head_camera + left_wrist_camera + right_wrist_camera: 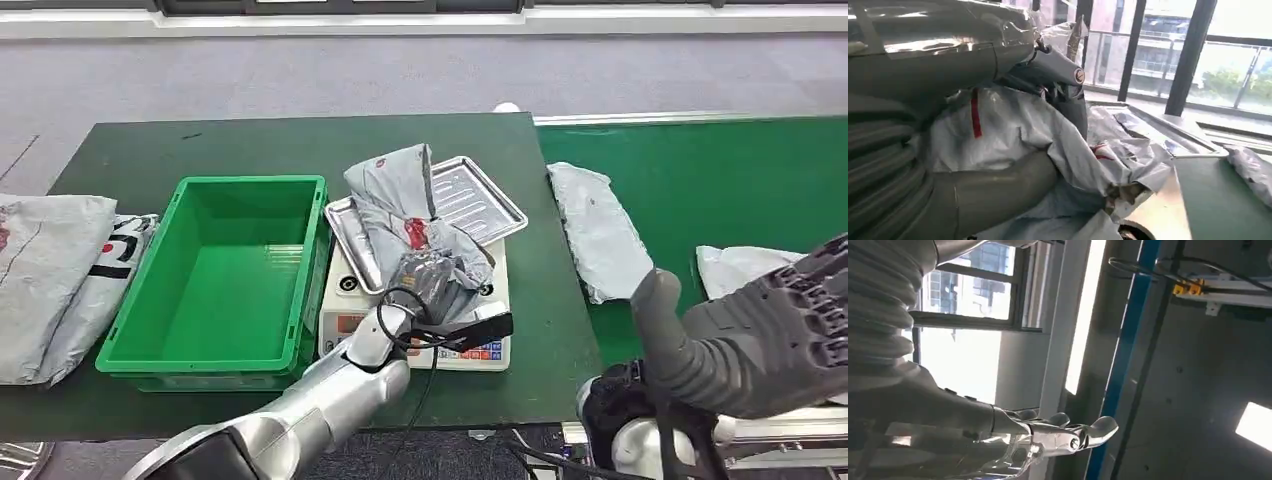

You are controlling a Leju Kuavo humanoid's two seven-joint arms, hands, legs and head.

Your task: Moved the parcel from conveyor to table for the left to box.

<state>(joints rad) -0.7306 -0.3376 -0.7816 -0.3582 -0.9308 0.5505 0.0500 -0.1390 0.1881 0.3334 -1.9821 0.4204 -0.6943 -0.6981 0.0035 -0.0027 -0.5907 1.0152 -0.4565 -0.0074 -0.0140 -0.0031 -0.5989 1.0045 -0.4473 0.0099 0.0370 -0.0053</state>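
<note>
Parcel (410,215) gripped in left hand (435,280).

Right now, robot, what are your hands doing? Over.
Left hand grips grey parcel on scale tray. Right hand open, holding nothing. Green box beside the scale; nothing lying between.

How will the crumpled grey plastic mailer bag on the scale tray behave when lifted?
Likely floppy: the crumpled grey plastic mailer bag is creased and folds over itself where the left hand grips it. Probably light, since the film bunches freely. Its glossy film looks slippery, so it may slide on the shiny metal scale tray.
</note>
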